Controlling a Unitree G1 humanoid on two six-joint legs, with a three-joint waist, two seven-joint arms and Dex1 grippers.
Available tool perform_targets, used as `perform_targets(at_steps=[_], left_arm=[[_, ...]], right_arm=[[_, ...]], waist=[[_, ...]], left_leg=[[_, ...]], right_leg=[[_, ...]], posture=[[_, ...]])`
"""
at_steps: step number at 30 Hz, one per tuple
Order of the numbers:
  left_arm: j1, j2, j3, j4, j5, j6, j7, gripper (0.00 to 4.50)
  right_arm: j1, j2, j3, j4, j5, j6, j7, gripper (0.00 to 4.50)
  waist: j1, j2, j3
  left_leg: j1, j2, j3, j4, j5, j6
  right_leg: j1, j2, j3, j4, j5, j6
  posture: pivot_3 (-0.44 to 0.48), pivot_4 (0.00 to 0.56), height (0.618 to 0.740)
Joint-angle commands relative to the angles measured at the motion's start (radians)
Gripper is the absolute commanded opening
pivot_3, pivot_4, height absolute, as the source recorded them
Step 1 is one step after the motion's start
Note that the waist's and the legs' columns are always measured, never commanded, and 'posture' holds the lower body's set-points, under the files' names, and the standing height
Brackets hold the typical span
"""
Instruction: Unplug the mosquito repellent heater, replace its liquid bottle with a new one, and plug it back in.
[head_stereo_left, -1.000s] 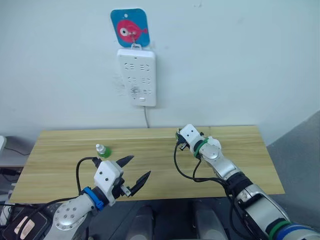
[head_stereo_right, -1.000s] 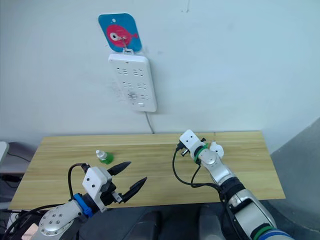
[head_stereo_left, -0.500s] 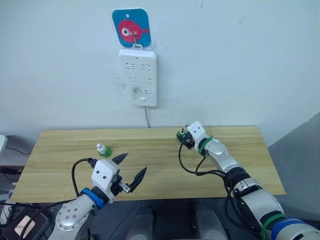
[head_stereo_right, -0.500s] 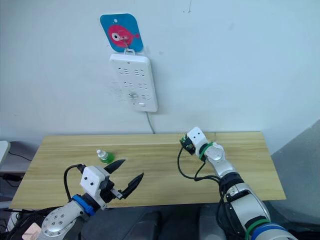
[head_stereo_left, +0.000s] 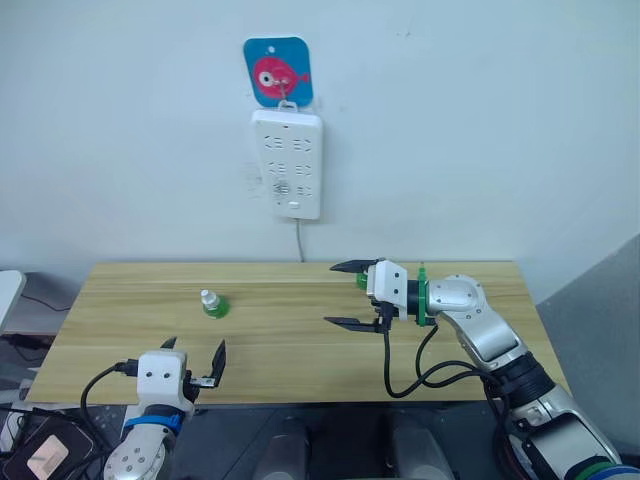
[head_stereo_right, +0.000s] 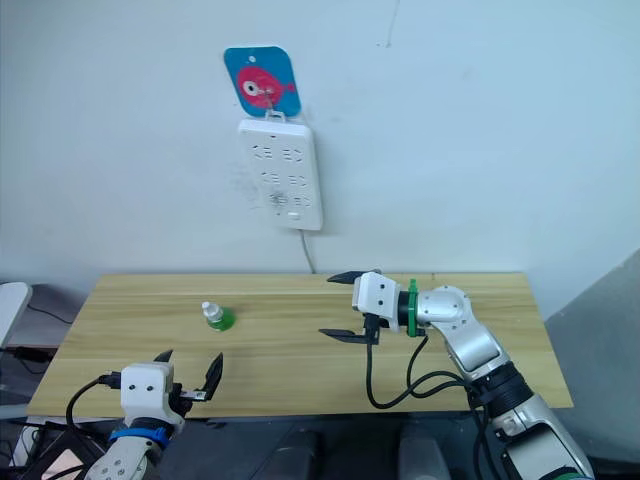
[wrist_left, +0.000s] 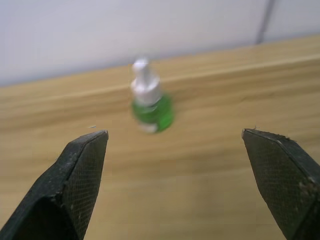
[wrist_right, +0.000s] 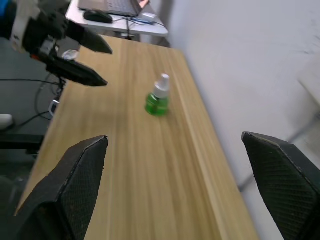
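A small green liquid bottle with a white cap stands upright on the left part of the wooden table. It also shows ahead of my left gripper as the bottle. My left gripper is low at the table's front edge, open and empty, well short of the bottle. My right gripper hovers over the table's right half, pointing left, open with nothing between its fingers. The bottle lies far ahead of it. The mosquito repellent heater is out of view.
A white power strip hangs on the wall under a blue fish hook, its cord dropping behind the table. A black cable loops from my right arm past the front edge. A desk with a laptop stands beyond the table's left end.
The camera shifted. My right gripper swung round to point left over the table and opened wide. My left gripper dropped lower toward the front edge, still open.
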Motion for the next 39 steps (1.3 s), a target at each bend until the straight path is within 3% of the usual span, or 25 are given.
perform_targets(at_steps=[1, 8, 11, 16, 18, 24, 39], left_arm=[[-0.035, -0.001, 0.042, 0.017, -0.03, -0.004, 0.019, 4.5], [-0.146, 0.077, 0.061, 0.105, -0.069, 0.051, -0.054, 4.5], [-0.193, 0.114, 0.067, 0.133, -0.091, 0.083, -0.088, 4.5], [-0.252, 0.163, 0.048, 0.209, -0.079, 0.064, -0.152, 4.5], [-0.289, 0.168, 0.046, 0.246, -0.079, 0.053, -0.159, 4.5], [-0.386, 0.187, 0.074, 0.407, -0.077, -0.003, -0.153, 4.5], [-0.586, 0.191, 0.042, 0.684, -0.071, -0.13, -0.218, 4.5]], right_arm=[[-0.011, 0.025, 0.008, -0.075, -0.021, 0.065, -0.042, 4.49], [0.069, 0.071, 0.04, -0.297, -0.045, 0.336, -0.16, 4.49], [0.085, 0.071, 0.05, -0.395, -0.041, 0.445, -0.189, 4.49], [0.113, 0.071, 0.045, -0.513, -0.025, 0.608, -0.244, 4.49], [0.122, 0.048, 0.039, -0.555, -0.015, 0.65, -0.244, 4.49], [0.127, 0.014, 0.027, -0.646, 0.02, 0.763, -0.263, 4.49], [0.145, -0.019, 0.034, -0.722, 0.074, 0.851, -0.313, 4.49]], waist=[[0.008, 0.0, 0.001], [0.005, 0.003, 0.036], [-0.005, 0.004, 0.071], [-0.024, 0.004, 0.125], [-0.026, 0.003, 0.144], [-0.031, -0.004, 0.182], [-0.028, -0.008, 0.203]], left_leg=[[0.0, 0.0, 0.0, 0.0, 0.0, 0.0], [0.002, 0.001, -0.002, 0.0, 0.0, 0.0], [0.002, 0.001, -0.001, 0.0, 0.0, 0.0], [0.001, 0.001, -0.001, 0.0, 0.0, 0.0], [0.0, 0.001, -0.001, 0.0, 0.0, 0.0], [0.0, 0.002, 0.0, -0.001, 0.0, 0.0], [0.001, 0.001, 0.001, -0.001, 0.0, -0.001]], right_leg=[[0.0, 0.0, 0.0, 0.0, 0.0, 0.001], [0.0, 0.0, -0.002, 0.002, -0.004, -0.002], [0.0, 0.0, -0.001, 0.003, -0.004, -0.002], [-0.002, 0.0, -0.001, 0.007, -0.004, -0.002], [-0.004, 0.0, -0.001, 0.009, -0.005, -0.001], [-0.007, 0.0, 0.001, 0.012, -0.007, 0.0], [-0.006, -0.001, 0.004, 0.01, -0.009, -0.001]], posture=[[0.103, 0.189, 0.74], [0.051, 0.317, 0.74], [0.013, 0.394, 0.74], [-0.01, 0.439, 0.74], [-0.021, 0.483, 0.74], [-0.05, 0.505, 0.74], [-0.066, 0.528, 0.74]])
